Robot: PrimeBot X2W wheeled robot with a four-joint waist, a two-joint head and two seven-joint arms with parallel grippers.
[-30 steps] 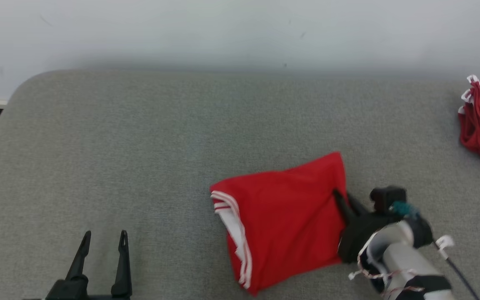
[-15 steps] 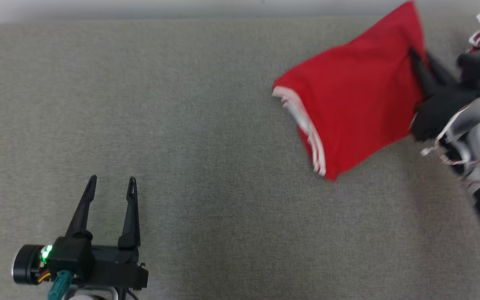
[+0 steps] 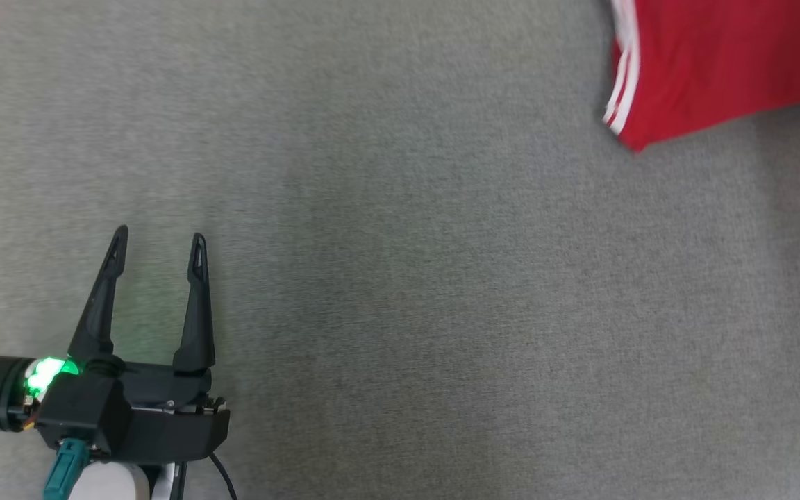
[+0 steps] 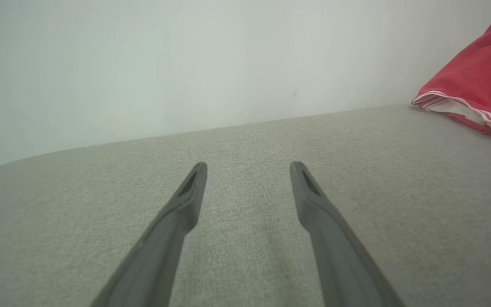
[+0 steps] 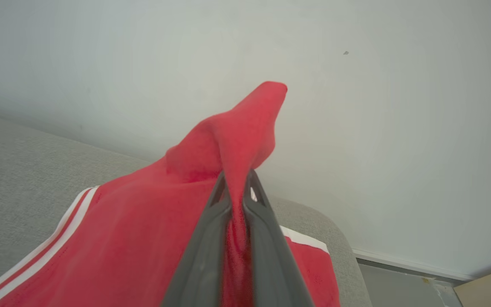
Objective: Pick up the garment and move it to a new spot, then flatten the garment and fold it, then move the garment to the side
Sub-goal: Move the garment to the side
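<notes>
Red garment (image 3: 719,62) at far right of table (image 3: 400,278), one bunched corner clamped in right pincer (image 5: 238,189), closed tight on cloth. Left pincer (image 3: 159,237) spread wide, empty, low left, well apart. Looks like the move-aside step. Lift enough to avoid dragging the fold open, go slow, set down flat, then release.

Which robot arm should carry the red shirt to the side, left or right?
Right. The right pincer is shut on a fold of the red garment. The left pincer is open, holding nothing, well apart from it over the grey surface.
</notes>
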